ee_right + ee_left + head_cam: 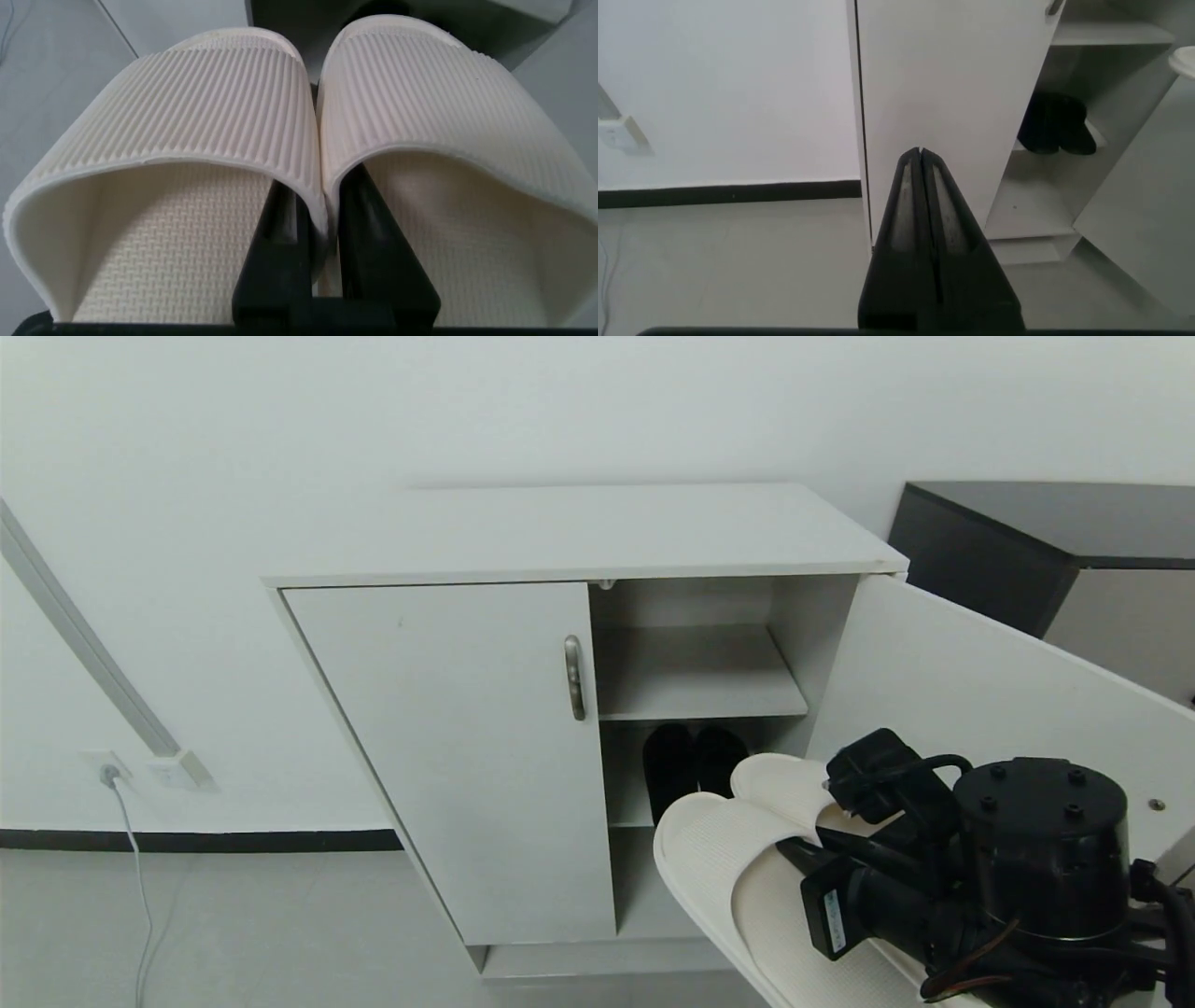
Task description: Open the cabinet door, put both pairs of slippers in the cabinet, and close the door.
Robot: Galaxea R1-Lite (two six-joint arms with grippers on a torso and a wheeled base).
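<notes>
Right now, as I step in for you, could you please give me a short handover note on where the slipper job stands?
Left gripper: fingers shut, empty, facing the closed left door.
Right gripper: fingers shut on the white slippers, pinching their inner sides together, in front of the open compartment.
Done: right door of the cabinet is open; black slippers sit on the middle shelf inside.
To do: put the white slippers in, let go, close the right door.

White cabinet (579, 527), right door (980, 681) open; black slippers (695, 765) on its lower shelf; cream ribbed slippers (719, 859) just outside
</notes>
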